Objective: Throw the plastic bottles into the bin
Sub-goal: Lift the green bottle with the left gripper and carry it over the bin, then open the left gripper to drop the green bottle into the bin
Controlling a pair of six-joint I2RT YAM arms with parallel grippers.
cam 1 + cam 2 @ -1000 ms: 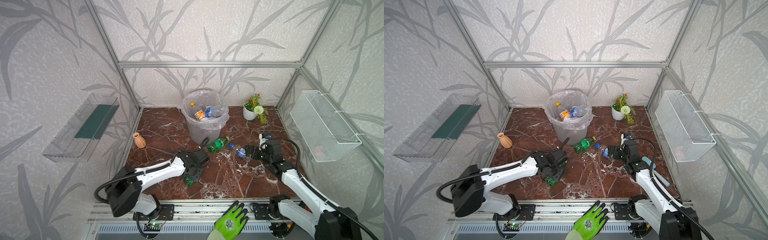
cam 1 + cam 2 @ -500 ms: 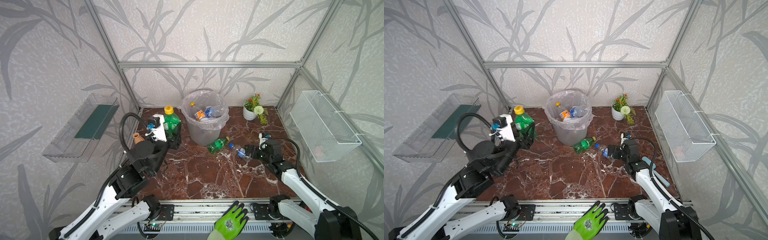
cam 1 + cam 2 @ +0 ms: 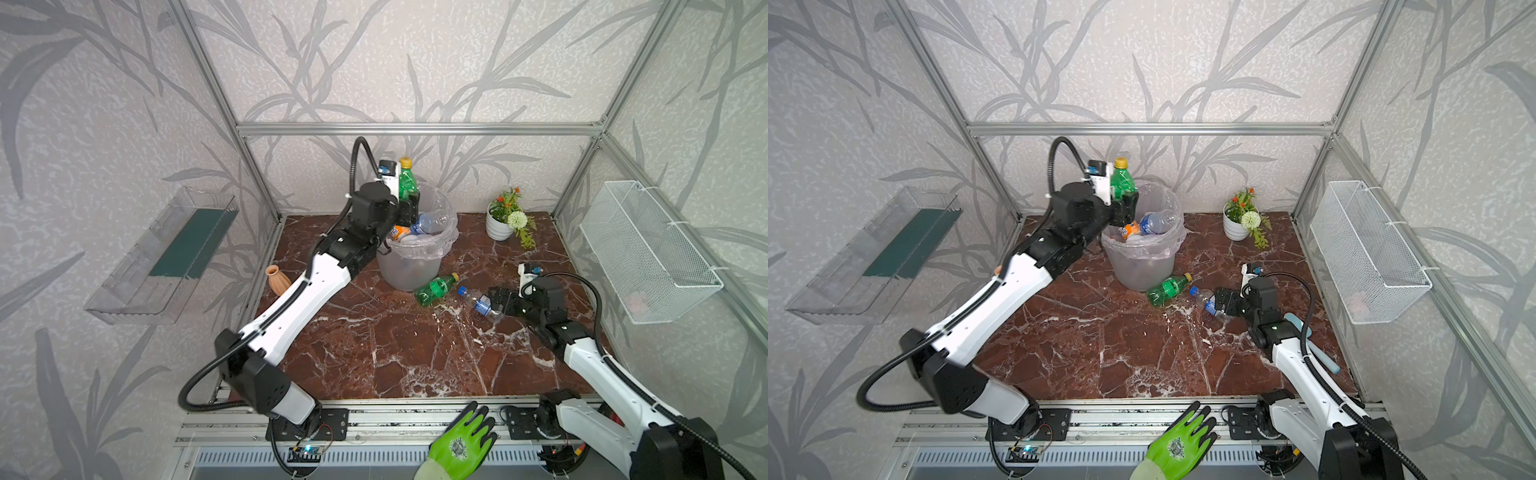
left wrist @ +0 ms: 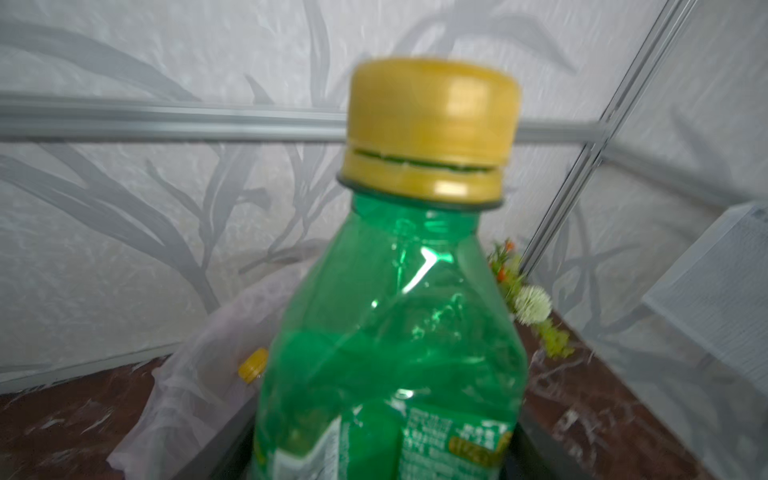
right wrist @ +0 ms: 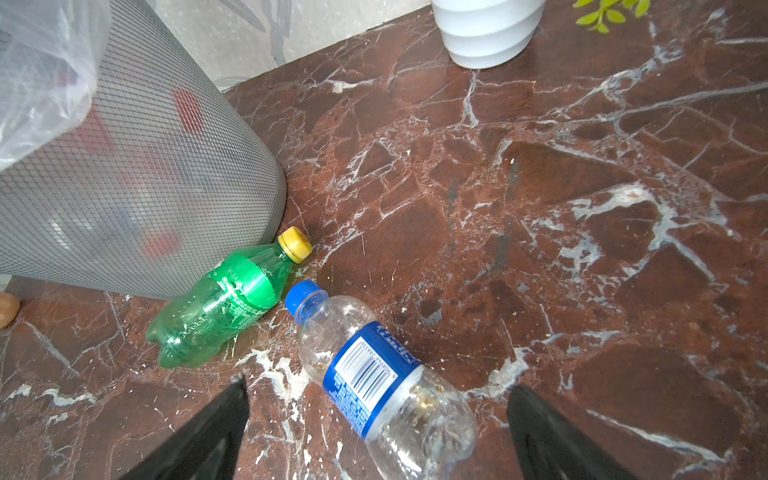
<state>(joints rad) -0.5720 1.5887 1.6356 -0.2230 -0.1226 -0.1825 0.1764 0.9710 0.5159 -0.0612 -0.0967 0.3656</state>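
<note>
Nearest of all, a bright green glove (image 3: 459,442) is seen at the front rail. Past it, the red marble floor (image 3: 395,353) is spread out.

On the right side of the floor, the right gripper (image 3: 498,300) is held low. Its two black fingers (image 5: 216,432) are spread wide apart. A clear bottle (image 5: 374,374) with a blue cap and a blue label is laid on its side on the floor. Its bottom end is found between those fingers, and no touch is seen in the right wrist view.

Just beside its cap, a lying green bottle (image 5: 224,307) with a yellow cap is rested on the floor, against the foot of the bin (image 5: 145,166). Off to the left, a small brown vase (image 3: 278,280) is stood by the wall.

The bin is lined with a thin bag. More bottles (image 3: 432,219) are seen piled inside it in both top views.

At the bin's left rim, the left gripper (image 3: 409,210) is lifted high. A raised green bottle (image 4: 395,332) with a yellow cap is stood upright between its fingers, above the rim. Whether those fingers are pressed tight on it cannot be told.

Farther back on the right, a white flower pot (image 3: 498,227) is set on the floor.
</note>
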